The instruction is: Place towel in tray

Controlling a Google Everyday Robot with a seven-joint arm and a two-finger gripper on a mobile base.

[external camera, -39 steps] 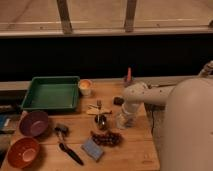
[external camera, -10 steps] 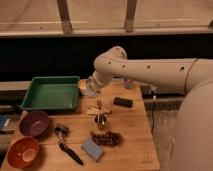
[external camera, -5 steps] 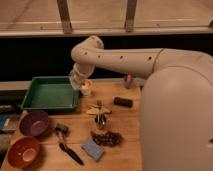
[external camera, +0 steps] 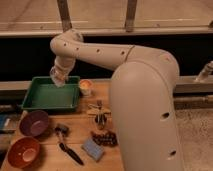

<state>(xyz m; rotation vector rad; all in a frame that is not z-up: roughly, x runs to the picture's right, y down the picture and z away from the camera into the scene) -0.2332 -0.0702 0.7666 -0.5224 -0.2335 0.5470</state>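
The green tray [external camera: 35, 102] sits at the back left of the wooden table [external camera: 80, 130], and its floor looks bare. My gripper [external camera: 58, 78] hangs at the end of the white arm [external camera: 95, 50], just above the tray's back right part. It is shut on a pale, crumpled towel [external camera: 56, 75], which is held above the tray floor and does not rest on it.
A small cup [external camera: 86, 88] stands right of the tray. A purple bowl [external camera: 33, 123] and an orange bowl [external camera: 22, 152] sit at the front left. A black brush [external camera: 68, 149], a blue sponge [external camera: 93, 149], a dark cluster [external camera: 105, 138] and wooden utensils [external camera: 99, 111] lie mid-table. My arm's large body [external camera: 145, 115] covers the right side.
The arm has swung left from the middle of the table, carrying the towel. The gripper has moved from beside the cup to over the tray.
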